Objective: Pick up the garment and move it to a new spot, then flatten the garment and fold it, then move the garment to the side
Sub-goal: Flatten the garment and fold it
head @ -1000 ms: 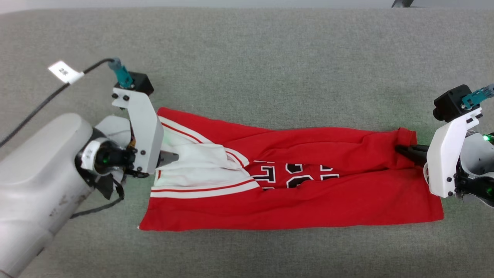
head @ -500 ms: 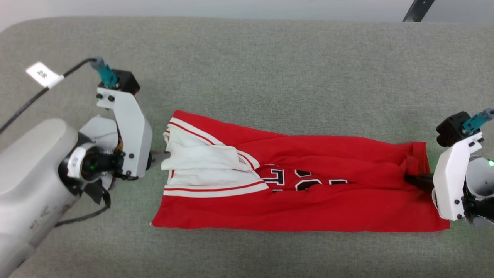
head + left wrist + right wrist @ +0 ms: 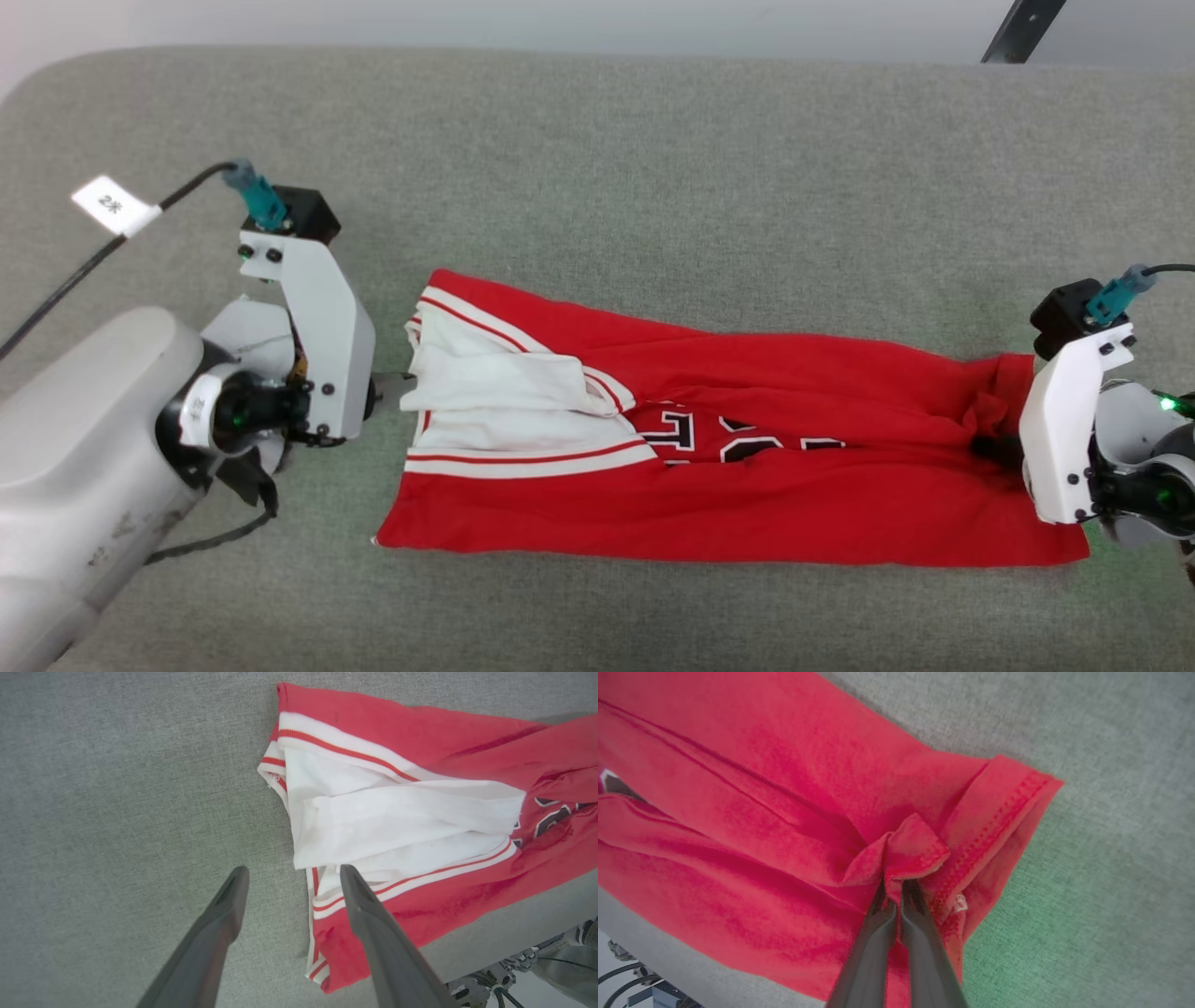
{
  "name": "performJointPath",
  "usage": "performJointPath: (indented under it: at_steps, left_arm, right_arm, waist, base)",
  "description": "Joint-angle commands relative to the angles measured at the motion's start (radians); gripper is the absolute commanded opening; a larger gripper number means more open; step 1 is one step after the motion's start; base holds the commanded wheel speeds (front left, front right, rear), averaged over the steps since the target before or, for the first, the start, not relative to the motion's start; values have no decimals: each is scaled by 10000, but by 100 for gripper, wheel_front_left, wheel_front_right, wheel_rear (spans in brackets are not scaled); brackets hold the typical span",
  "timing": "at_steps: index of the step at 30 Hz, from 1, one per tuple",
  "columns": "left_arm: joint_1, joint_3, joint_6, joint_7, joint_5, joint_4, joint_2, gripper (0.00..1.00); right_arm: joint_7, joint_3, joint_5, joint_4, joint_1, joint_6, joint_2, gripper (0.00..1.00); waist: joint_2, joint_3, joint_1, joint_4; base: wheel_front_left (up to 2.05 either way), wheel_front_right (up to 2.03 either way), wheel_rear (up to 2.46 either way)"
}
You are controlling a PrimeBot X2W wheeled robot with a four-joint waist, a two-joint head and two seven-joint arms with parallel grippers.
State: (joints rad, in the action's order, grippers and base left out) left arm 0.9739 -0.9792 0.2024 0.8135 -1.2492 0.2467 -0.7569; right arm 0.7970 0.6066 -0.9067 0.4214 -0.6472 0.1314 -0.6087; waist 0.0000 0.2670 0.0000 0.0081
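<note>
Garment: lay folded lengthwise across grey tabletop. Left hand: gaped wide, empty, just beside white sleeve. Right hand: clamped on bunched red hem. Probably needed next: firm left regrip, even tension, low matched lift.
</note>
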Motion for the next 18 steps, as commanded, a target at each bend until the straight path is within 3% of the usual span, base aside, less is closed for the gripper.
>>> performJointPath:
  at_steps: [1,10,18]
  left_arm:
    - [-178,14,-4,-70,9,54,19,100]
    - [-657,242,-177,-983,-16,221,6,100]
    - [-1723,783,-820,-3690,273,57,-49,100]
  right_arm:
    - [48,73,154,202,104,-15,177,100]
    - [-58,-592,355,102,417,-15,174,100]
    - [-1009,-1430,780,-860,1703,-14,82,100]
  waist:
    - [0,-110,0,10]
    - [0,-807,0,-10]
    - [0,-1862,0,-86]
  base:
    - [0,0,0]
    - [0,0,0]
    - [0,0,0]
